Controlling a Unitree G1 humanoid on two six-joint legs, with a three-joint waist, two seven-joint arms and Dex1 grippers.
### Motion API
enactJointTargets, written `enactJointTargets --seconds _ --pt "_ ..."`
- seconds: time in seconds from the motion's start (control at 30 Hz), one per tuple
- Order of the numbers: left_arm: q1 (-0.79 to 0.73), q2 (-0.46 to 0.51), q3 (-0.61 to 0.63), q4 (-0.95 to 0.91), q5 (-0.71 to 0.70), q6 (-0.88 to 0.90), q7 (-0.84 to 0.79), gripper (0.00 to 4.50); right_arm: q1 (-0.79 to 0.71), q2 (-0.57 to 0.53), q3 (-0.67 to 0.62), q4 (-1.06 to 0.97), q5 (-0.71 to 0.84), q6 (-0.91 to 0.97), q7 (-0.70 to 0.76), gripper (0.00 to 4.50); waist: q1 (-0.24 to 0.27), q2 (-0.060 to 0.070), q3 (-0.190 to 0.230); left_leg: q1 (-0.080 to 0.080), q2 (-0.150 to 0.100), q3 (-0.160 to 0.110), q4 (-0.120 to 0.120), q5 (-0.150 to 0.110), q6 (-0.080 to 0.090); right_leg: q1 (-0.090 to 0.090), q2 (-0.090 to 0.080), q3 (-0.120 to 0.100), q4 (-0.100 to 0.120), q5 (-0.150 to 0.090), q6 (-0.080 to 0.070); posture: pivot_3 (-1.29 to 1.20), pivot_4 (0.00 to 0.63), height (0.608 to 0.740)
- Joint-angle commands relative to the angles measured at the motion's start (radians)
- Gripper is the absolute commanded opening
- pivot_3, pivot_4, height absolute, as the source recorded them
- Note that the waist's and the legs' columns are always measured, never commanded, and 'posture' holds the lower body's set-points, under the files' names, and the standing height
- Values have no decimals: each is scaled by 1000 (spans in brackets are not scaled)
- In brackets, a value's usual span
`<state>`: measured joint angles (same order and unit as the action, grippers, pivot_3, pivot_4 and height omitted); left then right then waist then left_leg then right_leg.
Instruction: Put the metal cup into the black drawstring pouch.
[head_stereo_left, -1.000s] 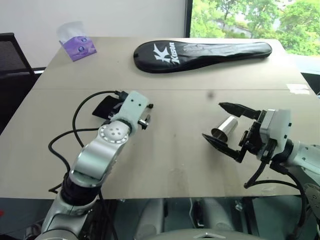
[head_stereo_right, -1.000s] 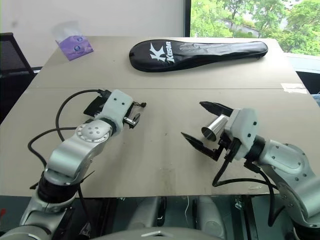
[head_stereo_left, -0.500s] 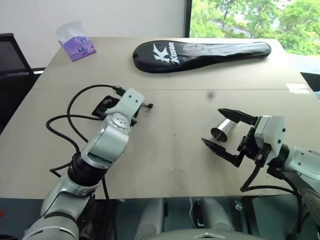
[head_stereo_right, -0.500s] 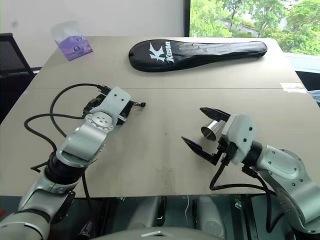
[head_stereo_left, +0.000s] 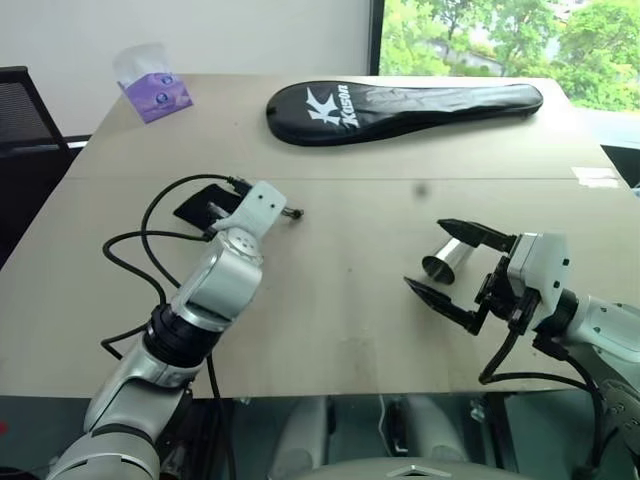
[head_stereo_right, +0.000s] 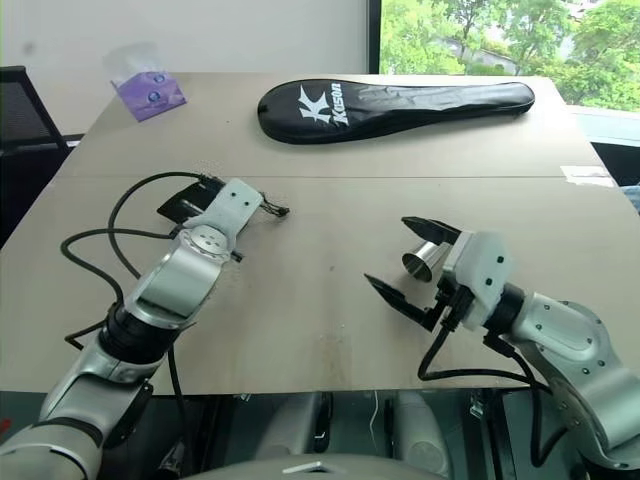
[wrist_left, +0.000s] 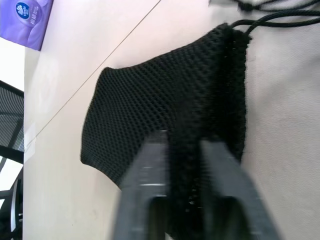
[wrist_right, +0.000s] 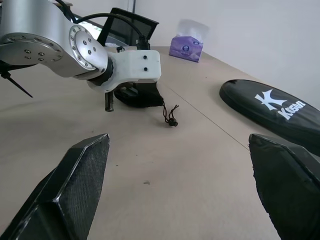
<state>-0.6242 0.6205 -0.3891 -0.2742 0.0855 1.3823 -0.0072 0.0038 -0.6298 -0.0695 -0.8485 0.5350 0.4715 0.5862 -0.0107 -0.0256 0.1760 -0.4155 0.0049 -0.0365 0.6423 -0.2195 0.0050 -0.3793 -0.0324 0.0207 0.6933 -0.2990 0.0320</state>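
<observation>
The left end effector (wrist_left: 182, 165) is closed on the near edge of the black drawstring pouch (wrist_left: 165, 105), which lies flat on the left part of the tabletop (head_stereo_left: 340, 320). The right end effector (head_stereo_left: 452, 262) stands wide open and holds nothing; the metal cup (head_stereo_left: 450, 256) lies on its side below its two fingers. A black racket cover (head_stereo_left: 400, 104) lies at the far side, and a purple tissue pack (head_stereo_left: 152, 90) at the far left.
</observation>
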Motion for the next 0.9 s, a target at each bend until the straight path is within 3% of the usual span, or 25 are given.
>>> enactJointTargets --seconds 0.03,0.27,0.43,0.9 --pt "-2 -15 54 15 14 -57 -21 54 -8 6 13 -8 -70 -7 -56 4500 0 0 0 0 0 0 0 0 0 0 0 0 0 0 0 0 150 740" --pt "32 -39 220 -52 -149 -119 -237 54 10 -67 103 15 -302 52 -136 4500 -1 0 0 0 0 0 1 0 0 0 -1 0 0 0 0 0 150 740" --pt "13 -99 398 -41 -363 -52 -426 54 10 -77 162 94 -487 54 -212 4500 0 0 0 0 0 1 1 0 0 0 -1 -1 0 0 0 0 150 740" --pt "15 -71 354 -42 -363 -79 -414 54 7 -11 258 128 -741 107 -275 4500 -2 0 0 0 0 1 1 0 0 0 0 -1 1 0 0 0 150 740"
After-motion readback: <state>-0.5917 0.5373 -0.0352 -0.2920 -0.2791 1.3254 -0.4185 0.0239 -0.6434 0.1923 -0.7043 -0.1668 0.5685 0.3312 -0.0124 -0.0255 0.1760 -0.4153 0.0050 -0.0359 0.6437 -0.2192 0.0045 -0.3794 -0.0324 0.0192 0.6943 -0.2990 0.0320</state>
